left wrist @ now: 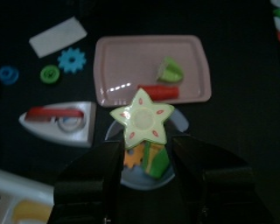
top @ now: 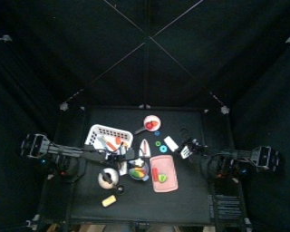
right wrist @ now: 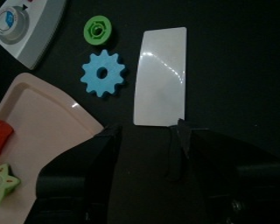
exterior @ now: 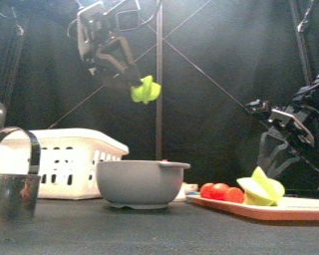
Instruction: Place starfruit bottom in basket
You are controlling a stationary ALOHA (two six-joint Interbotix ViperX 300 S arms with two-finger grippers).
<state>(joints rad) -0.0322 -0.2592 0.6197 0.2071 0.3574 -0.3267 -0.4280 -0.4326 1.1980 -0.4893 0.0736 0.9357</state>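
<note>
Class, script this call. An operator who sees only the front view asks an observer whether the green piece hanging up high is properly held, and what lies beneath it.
Operator: Is that green piece really gripped?
Observer: Yes. The left wrist view shows the left gripper shut on the starfruit piece, its star-shaped face towards the camera.
Operator: What is under it?
Observer: In that view the bowl lies beyond it, not the basket.
Operator: Where is the basket, then?
Observer: From above, the basket sits behind the bowl, nearer the left arm's side.
</note>
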